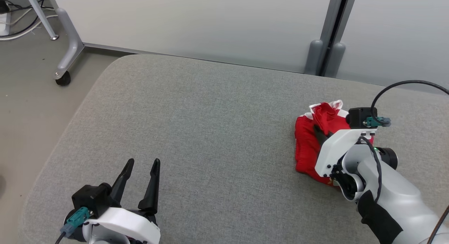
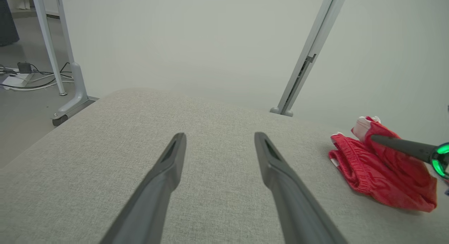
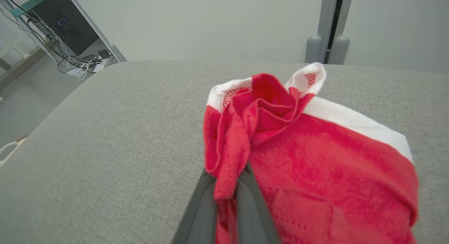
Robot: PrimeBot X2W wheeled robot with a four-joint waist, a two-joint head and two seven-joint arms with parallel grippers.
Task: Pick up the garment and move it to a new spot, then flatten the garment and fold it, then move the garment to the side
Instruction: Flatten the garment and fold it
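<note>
A crumpled red garment (image 1: 308,145) with white trim lies at the right side of the grey padded table (image 1: 210,138). My right gripper (image 1: 321,133) is shut on a fold of the garment (image 3: 315,159), pinching red cloth between its fingers (image 3: 245,202). In the left wrist view the garment (image 2: 379,166) sits at the far right with a right finger (image 2: 400,145) reaching into it. My left gripper (image 1: 142,165) hovers open over the table's near left, nothing between its fingers (image 2: 168,166).
A wheeled grey frame leg (image 1: 66,58) stands on the floor beyond the table's left corner, with cables (image 1: 17,26) behind it. A pale wall and a grey post (image 1: 329,33) run along the far edge. Bare grey padding spreads across the middle and left.
</note>
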